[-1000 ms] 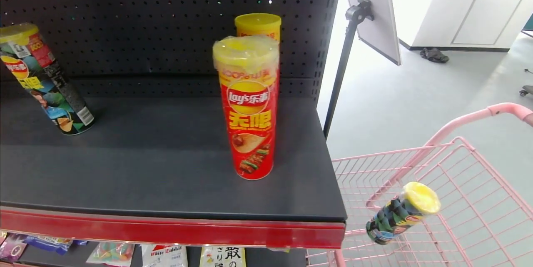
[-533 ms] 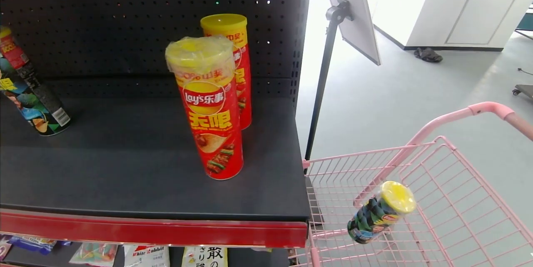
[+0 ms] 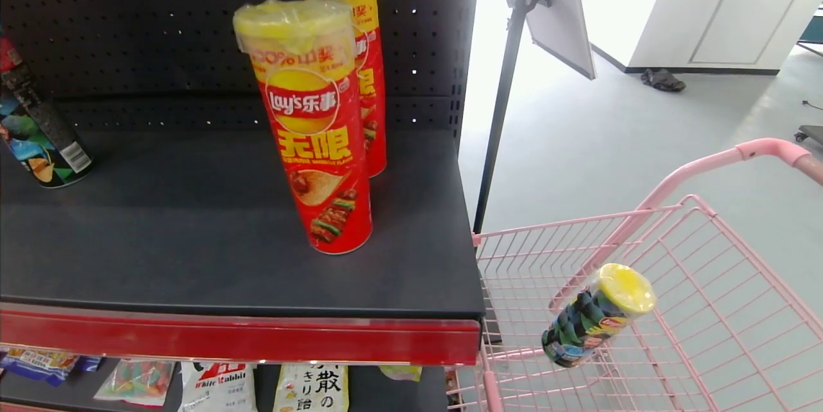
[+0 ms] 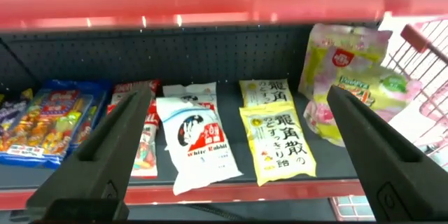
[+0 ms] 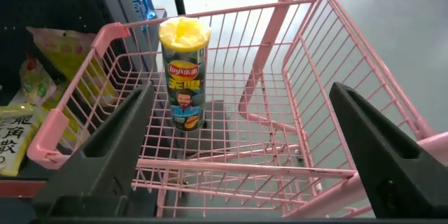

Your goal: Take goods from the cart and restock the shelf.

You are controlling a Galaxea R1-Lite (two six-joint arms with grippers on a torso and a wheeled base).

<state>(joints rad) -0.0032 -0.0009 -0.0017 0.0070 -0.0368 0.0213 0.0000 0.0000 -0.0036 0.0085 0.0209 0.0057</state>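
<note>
This is a shop. A pegboard-backed shelf [image 3: 161, 225] carries crisp tubes [image 3: 315, 142], and a pink wire shopping cart [image 3: 768, 150] stands beside it.

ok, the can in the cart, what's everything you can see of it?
The can is a tall tube, cardboard by its look, with a dark label in black, green, blue and yellow. Its yellow lid sits under clear film wrap. It stands on its base on the wire floor of the pink cart, upright in the right wrist view. Only that floor touches it; the right gripper hangs open above, apart from it.
</note>
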